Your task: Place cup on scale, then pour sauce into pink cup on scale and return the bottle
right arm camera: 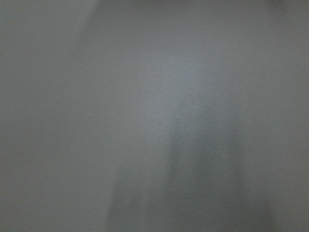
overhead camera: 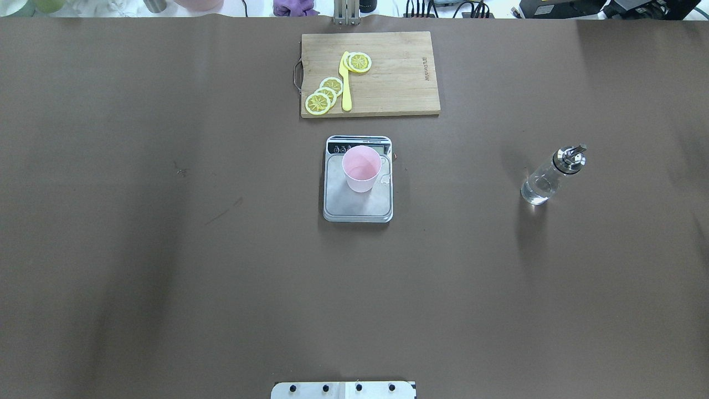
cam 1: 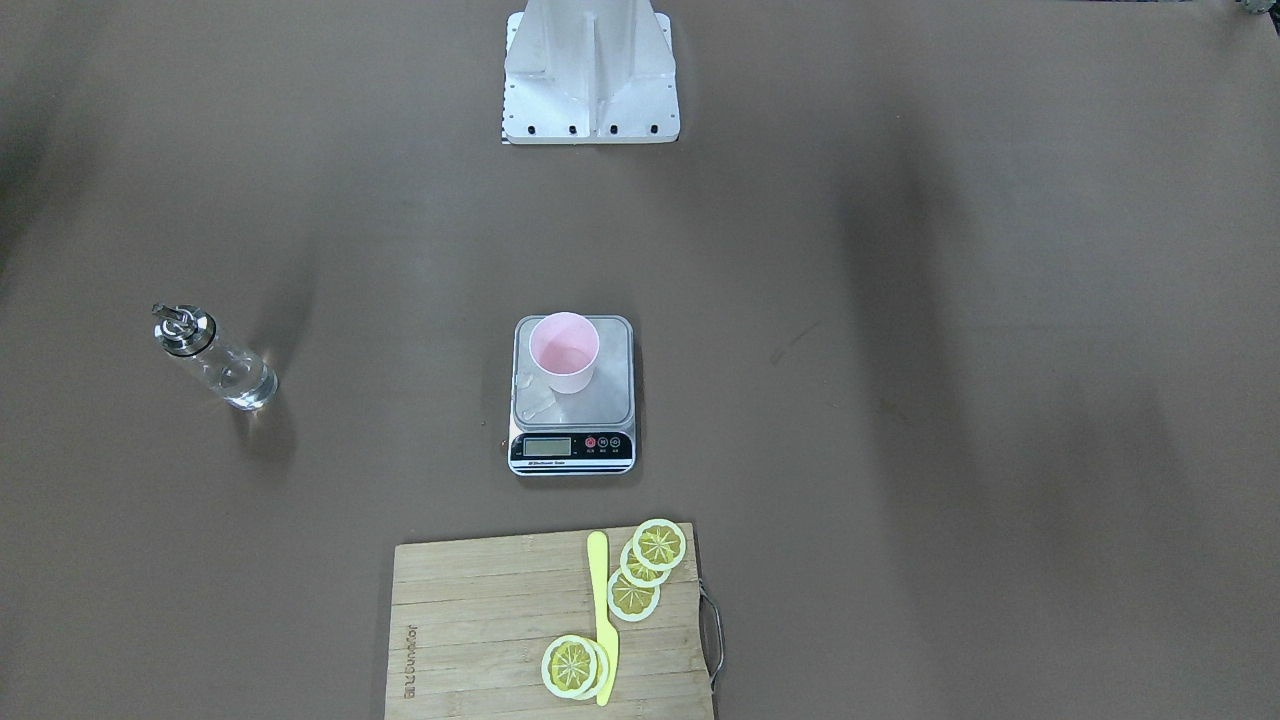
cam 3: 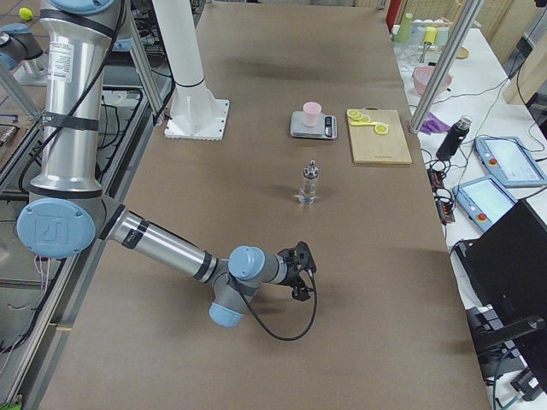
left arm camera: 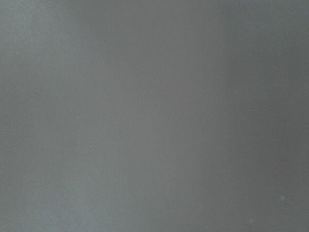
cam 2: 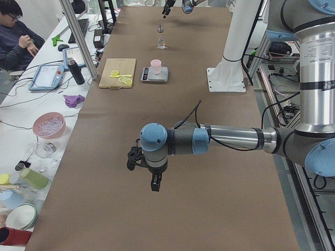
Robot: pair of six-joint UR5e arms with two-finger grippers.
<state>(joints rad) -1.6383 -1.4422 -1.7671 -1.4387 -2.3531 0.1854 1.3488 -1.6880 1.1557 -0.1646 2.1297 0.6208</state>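
The pink cup (cam 1: 565, 352) (overhead camera: 361, 169) stands upright on the steel plate of the scale (cam 1: 600, 405) (overhead camera: 354, 206), toward the display end. The bottle (cam 1: 218, 358) (overhead camera: 547, 176) stands upright on the table by itself, far to the scale's side, with clear sauce (overhead camera: 535, 192) low in the glass. Neither gripper touches anything. My left gripper (cam 2: 155, 184) hangs over bare table at the near end of the exterior left view. My right gripper (cam 3: 301, 286) hovers low, short of the bottle (cam 3: 308, 184). I cannot tell whether either is open or shut. Both wrist views show only blurred table.
A wooden cutting board (overhead camera: 399, 83) with lemon slices (overhead camera: 324, 94) and a yellow knife (overhead camera: 345, 83) lies beyond the scale. The robot's white base (cam 1: 590, 75) stands behind it. A person (cam 2: 15, 36) sits at a cluttered side table.
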